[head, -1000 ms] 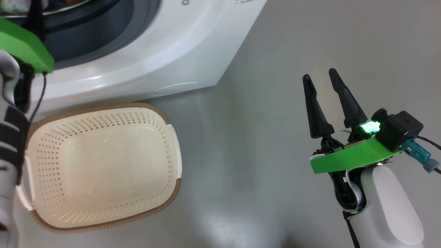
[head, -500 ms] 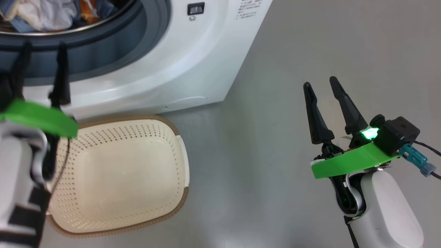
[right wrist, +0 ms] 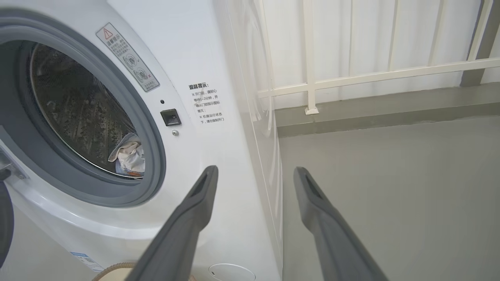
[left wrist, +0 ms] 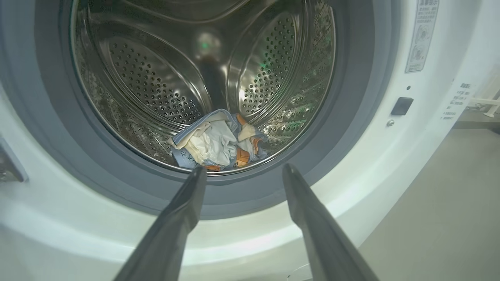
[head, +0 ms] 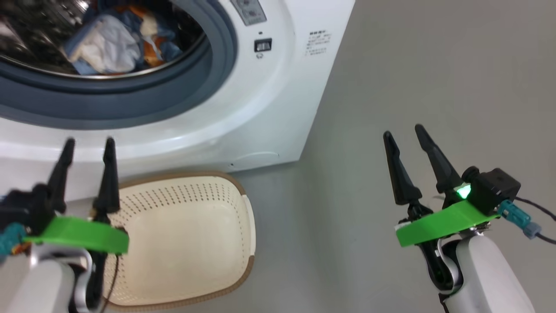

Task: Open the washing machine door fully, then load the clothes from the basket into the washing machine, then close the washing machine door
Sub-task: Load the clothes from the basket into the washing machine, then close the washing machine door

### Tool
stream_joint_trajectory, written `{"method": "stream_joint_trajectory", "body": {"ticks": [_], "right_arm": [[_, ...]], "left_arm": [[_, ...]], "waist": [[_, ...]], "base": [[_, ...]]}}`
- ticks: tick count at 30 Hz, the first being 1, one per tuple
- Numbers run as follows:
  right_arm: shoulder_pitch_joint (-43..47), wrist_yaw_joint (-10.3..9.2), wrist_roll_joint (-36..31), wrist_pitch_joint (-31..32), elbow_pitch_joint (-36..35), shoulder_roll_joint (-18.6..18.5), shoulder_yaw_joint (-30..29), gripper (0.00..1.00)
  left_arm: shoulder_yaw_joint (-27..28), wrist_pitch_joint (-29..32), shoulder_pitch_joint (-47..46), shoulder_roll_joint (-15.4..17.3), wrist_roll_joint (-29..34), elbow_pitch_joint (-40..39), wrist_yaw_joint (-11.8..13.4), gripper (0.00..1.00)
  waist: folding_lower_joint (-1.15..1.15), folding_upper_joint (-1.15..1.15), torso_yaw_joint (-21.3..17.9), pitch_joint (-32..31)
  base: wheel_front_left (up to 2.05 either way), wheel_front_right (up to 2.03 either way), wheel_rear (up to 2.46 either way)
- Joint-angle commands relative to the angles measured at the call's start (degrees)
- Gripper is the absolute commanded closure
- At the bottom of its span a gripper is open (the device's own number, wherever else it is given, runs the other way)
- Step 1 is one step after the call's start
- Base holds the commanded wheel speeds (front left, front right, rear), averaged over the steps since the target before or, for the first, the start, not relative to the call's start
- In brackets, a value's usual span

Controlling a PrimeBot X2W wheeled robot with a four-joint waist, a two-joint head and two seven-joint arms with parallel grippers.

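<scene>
- This is a laundry spot.
- A big white washing machine (head: 269,108) stands just ahead of the left tool (head: 88,141).
- A basket (head: 204,195) sits on the grey floor (head: 412,65).
- A white railing (right wrist: 308,58) runs beyond the right tool (right wrist: 254,171).

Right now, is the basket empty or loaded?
Empty. The basket shows only its bare perforated floor and walls; the clothes lie inside the washing machine.

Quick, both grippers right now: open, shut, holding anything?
Left gripper: open, holding nothing.
Right gripper: open, holding nothing.
</scene>
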Motion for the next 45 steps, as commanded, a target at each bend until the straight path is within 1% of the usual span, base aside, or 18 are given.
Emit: {"method": "stream_joint_trajectory", "body": {"ticks": [1, 9, 14, 25, 27, 35, 45], "right_arm": [[1.12, 0.09, -0.13, -0.27, -1.05, -0.32, 1.31, 0.0], [3.05, 0.09, 0.63, -0.27, 0.4, -1.58, 2.44, 0.0], [4.21, 0.09, 1.06, -0.27, 0.93, -2.24, 2.74, 0.0], [5.82, 0.09, 2.06, -0.27, 1.45, -3.28, 3.03, 0.0], [5.92, 0.09, 2.08, -0.27, 1.43, -3.32, 2.94, 0.0], [6.38, 0.09, 2.04, -0.27, 0.97, -3.71, 2.5, 0.0], [6.25, 0.09, 1.78, -0.27, 0.77, -3.73, 2.71, 0.0]], "left_arm": [[2.48, -0.35, 0.88, 1.5, -0.33, -1.92, 0.49, 0.0], [4.04, -0.35, 7.93, -0.65, 0.12, -3.3, 1.02, 0.0], [4.86, -0.35, 10.53, -2.02, 0.59, -3.07, 0.07, 0.0], [7.54, -0.36, 14.7, -4.89, 1.85, -3.11, -0.83, 0.0], [7.73, -0.36, 14.91, -5.02, 2.05, -3.11, -0.93, 0.0], [9.17, -0.36, 15.2, -6.49, 2.89, -3.66, -3.26, 0.0], [10.79, -0.36, 15.44, -7.28, 3.99, -3.7, -5.56, 0.0]], "waist": [[0.0, 0.0, 1.65, -3.07], [0.0, 0.0, 3.16, -8.19], [0.0, 0.0, 4.1, -10.33], [0.0, 0.0, 5.56, -12.94], [0.0, 0.0, 5.73, -13.03], [0.0, 0.0, 6.96, -13.22], [0.0, 0.0, 6.83, -13.14]], "base": [[0.0, 0.0, 0.0], [0.0, 0.0, 0.0], [0.0, 0.0, 0.0], [0.0, 0.0, 0.0], [0.0, 0.0, 0.0], [0.0, 0.0, 0.0], [0.0, 0.0, 0.0]]}}
